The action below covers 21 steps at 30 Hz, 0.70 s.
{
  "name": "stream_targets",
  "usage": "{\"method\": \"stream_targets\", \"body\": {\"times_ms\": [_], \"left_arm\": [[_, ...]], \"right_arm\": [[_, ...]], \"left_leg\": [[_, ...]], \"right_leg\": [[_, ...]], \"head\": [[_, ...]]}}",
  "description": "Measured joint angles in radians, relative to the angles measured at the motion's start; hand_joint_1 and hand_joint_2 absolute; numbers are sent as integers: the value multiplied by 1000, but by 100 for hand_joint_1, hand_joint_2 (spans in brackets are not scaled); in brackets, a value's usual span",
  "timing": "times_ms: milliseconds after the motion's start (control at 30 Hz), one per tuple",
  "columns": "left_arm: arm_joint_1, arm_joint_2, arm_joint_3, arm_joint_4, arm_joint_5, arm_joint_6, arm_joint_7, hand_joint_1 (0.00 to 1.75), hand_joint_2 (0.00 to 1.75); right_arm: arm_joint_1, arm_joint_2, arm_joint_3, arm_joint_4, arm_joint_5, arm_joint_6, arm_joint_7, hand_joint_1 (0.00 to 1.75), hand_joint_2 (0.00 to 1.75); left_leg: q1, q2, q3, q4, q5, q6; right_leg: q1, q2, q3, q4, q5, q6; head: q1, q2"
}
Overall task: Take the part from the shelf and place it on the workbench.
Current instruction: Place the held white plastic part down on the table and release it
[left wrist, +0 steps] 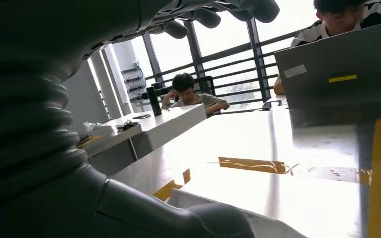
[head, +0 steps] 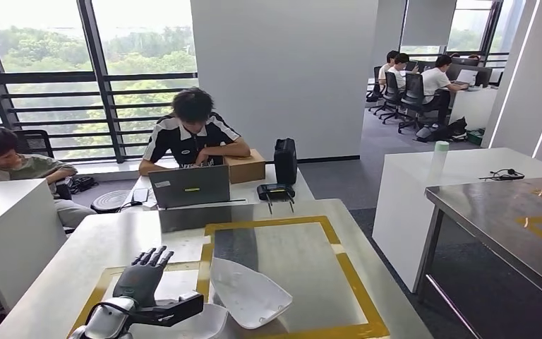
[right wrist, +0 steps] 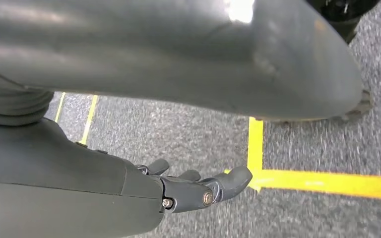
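A white curved shell part (head: 248, 294) lies on the workbench (head: 113, 240), its right side inside the yellow-taped rectangle (head: 346, 272). A second white curved piece (head: 190, 323) lies just left of it, under my left hand. My left hand (head: 141, 279) hovers over the bench's near left corner with fingers spread and thumb out, holding nothing. In the left wrist view the fingers (left wrist: 213, 15) and thumb (left wrist: 213, 223) stand apart above the pale edge of the white piece (left wrist: 193, 199). My right hand (right wrist: 198, 191) hangs beside my body over the grey floor, fingers loosely extended and empty.
A person works at a laptop (head: 189, 186) at the bench's far edge, beside a cardboard box (head: 245, 168) and a black device (head: 285, 161). A steel table (head: 515, 219) stands to the right, a white desk (head: 7, 219) with another person to the left. Yellow floor tape (right wrist: 327, 181) lies below.
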Motion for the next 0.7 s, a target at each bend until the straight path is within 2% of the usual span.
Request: {"method": "stream_targets", "body": {"times_ms": [33, 67, 100, 167, 200, 233, 267, 300, 367, 400, 433, 500, 533, 567, 600, 667, 700], "left_arm": [[-1, -1, 1, 0, 0, 1, -1, 0, 175], [-3, -3, 3, 0, 0, 2, -3, 0, 175], [-5, -4, 6, -1, 0, 4, -5, 0, 175], [-7, -7, 12, -1, -1, 7, -8, 0, 175], [-6, -7, 14, -1, -3, 7, -8, 0, 175], [-6, -7, 15, 0, -4, 7, -8, 0, 175], [-5, -7, 15, 0, -6, 7, -9, 0, 175], [-5, -6, 15, 0, -8, 6, -10, 0, 175], [-6, -6, 16, 0, -10, 6, -13, 0, 175], [-6, -5, 16, -1, -11, 6, -14, 0, 175], [-6, -5, 16, -1, -12, 7, -15, 0, 175], [-7, -4, 16, -2, -13, 7, -16, 0, 175], [-7, -3, 16, -2, -13, 7, -17, 0, 175], [-7, -1, 17, -2, -14, 7, -18, 0, 175], [-8, 0, 18, -2, -14, 8, -18, 0, 175], [-7, 3, 19, -1, -15, 8, -19, 0, 175], [-6, 4, 19, 0, -14, 8, -20, 0, 175]], "right_arm": [[1, 0, 0, 0, 0, 0, 0, 0, 0], [1, 0, 0, 0, 0, 0, 0, 0, 0], [1, 1, 0, 0, 0, 2, 0, 0, 0], [1, 1, 0, 0, -1, 7, 0, 0, 0], [0, 1, 0, 0, -2, 9, 0, 0, 0], [0, 1, 0, 0, -2, 9, 0, 0, 0], [0, 1, 0, 0, -3, 9, 0, 0, 0], [0, 1, 0, 0, -3, 9, 0, 0, 0], [-1, 1, 0, 0, -3, 9, 0, 0, 0], [-1, 1, 0, 0, -3, 9, 0, 0, 0], [-2, 1, 0, 0, -3, 9, 0, 0, 0], [-2, 1, 0, 0, -3, 9, 0, 0, 0], [-2, 1, 0, 0, -3, 9, 0, 0, 0], [-2, 1, 0, 0, -3, 9, 0, 0, 0], [-2, 2, 0, 0, -3, 9, -1, 0, 0], [-2, 2, 0, 0, -3, 8, -1, 0, 0], [-2, 2, 0, 0, -3, 8, -1, 0, 0]], "left_leg": [[1, 2, -2, -4, 9, 7], [2, 3, -7, -8, 20, 16], [4, 5, -13, -11, 31, 22], [3, 5, -32, -10, 47, 29], [2, 5, -42, -8, 53, 30], [1, 6, -53, -6, 59, 29], [0, 6, -62, -4, 65, 28], [1, 6, -71, -2, 70, 26], [0, 6, -82, 2, 79, 19], [-1, 6, -85, 4, 83, 14], [-1, 7, -88, 5, 87, 8], [-2, 6, -91, 3, 96, -5], [-1, 5, -97, 6, 94, -11], [0, 3, -104, 19, 79, -17], [1, 2, -117, 50, 49, -21], [5, 0, -152, 163, -37, -30], [7, 0, -166, 222, -68, -33]], "right_leg": [[-2, 0, -4, 4, -5, 6], [-3, 0, -13, 23, -25, 10], [-3, 0, -28, 61, -61, 13], [-3, -1, -68, 185, -149, 17], [-2, -1, -82, 240, -176, 19], [-2, -1, -81, 268, -186, 19], [-2, -1, -61, 256, -178, 19], [-2, -1, -21, 207, -157, 17], [0, -2, 72, 72, -124, 11], [3, -1, 99, 29, -115, 6], [6, -1, 109, 7, -114, 0], [8, -1, 103, 2, -105, -13], [6, -2, 101, -4, -99, -20], [4, -3, 96, -8, -91, -27], [2, -5, 90, -11, -82, -34], [2, -7, 72, -13, -66, -41], [2, -7, 61, -12, -58, -42]], "head": [[0, 0], [0, 0], [1, 0], [1, 0], [1, 0], [1, 0], [1, 0], [1, 0], [1, 0], [1, 0], [1, 0], [0, 0], [0, 0], [0, 0], [0, 0], [0, 0], [0, 0]]}}
